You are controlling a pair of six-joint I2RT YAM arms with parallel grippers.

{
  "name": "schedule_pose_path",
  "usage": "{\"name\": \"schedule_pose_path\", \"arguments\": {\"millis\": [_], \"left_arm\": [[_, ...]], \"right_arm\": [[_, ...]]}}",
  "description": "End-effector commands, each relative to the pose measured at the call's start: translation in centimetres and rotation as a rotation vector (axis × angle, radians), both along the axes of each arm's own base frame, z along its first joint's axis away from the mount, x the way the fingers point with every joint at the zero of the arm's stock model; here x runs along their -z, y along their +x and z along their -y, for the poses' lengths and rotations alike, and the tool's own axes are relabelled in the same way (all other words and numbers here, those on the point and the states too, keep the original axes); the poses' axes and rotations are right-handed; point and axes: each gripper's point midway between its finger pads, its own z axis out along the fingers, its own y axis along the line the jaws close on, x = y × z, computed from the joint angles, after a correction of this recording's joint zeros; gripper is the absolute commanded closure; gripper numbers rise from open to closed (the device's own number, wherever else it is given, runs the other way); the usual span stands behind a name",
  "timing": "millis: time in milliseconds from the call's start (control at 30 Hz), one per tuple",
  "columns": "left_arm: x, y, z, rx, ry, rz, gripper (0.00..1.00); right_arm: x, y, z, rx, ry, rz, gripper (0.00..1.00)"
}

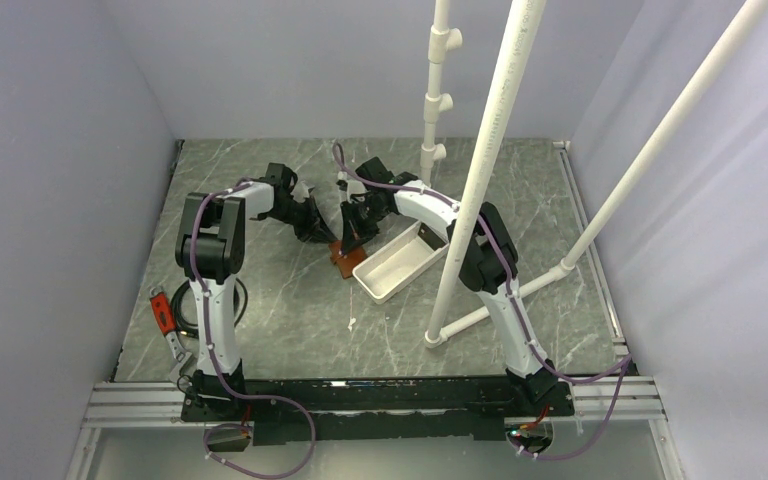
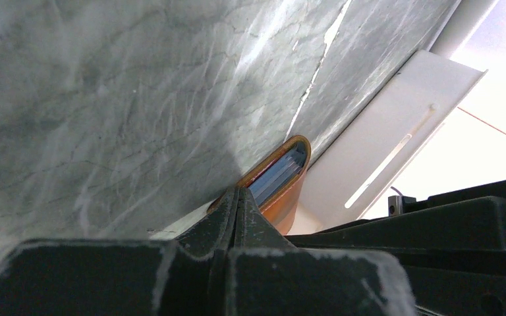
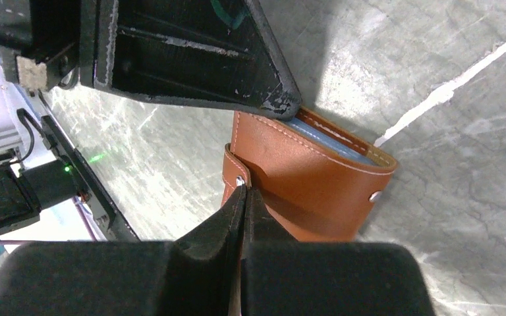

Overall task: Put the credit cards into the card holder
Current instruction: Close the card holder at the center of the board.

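Heads up on where you're at: the card holder (image 3: 309, 178) is just beside the white tray (image 1: 397, 262), off its left end as the top camera sees it, and both of your arms are bunched up right over it. It's folded, and the blue edges of the credit cards (image 2: 278, 172) are poking out along its open top edge, so at least a few are sitting inside. I can't count them from here.

Your right gripper (image 3: 244, 197) has its fingers squeezed together with no gap, pinching the little snap strap on the front of the card holder. Your left gripper (image 2: 237, 197) is also closed tight, with its tips right up against the card holder's upper edge on the side away from the tray. I can't tell if it has any leather caught between them.

Both sit low over the grey marbled bench (image 1: 290, 320).
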Motion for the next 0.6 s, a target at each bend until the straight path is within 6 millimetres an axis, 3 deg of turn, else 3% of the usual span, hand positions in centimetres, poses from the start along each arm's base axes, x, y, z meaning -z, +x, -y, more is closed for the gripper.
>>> {"name": "schedule_pose_path", "arguments": {"millis": [0, 233, 567], "left_arm": [[1.7, -1.3, -0.6, 0.017, 0.062, -0.03, 1.0], [2.0, -1.4, -0.8, 0.02, 0.072, -0.033, 1.0], [2.2, -1.5, -0.9, 0.021, 0.072, -0.037, 1.0]], "right_arm": [[-4.1, 0.8, -0.1, 0.005, 0.041, 0.103, 1.0], [-5.3, 0.2, -0.1, -0.002, 0.075, 0.101, 1.0], [-3.1, -0.3, 1.1, 0.033, -0.003, 0.066, 1.0]]}}
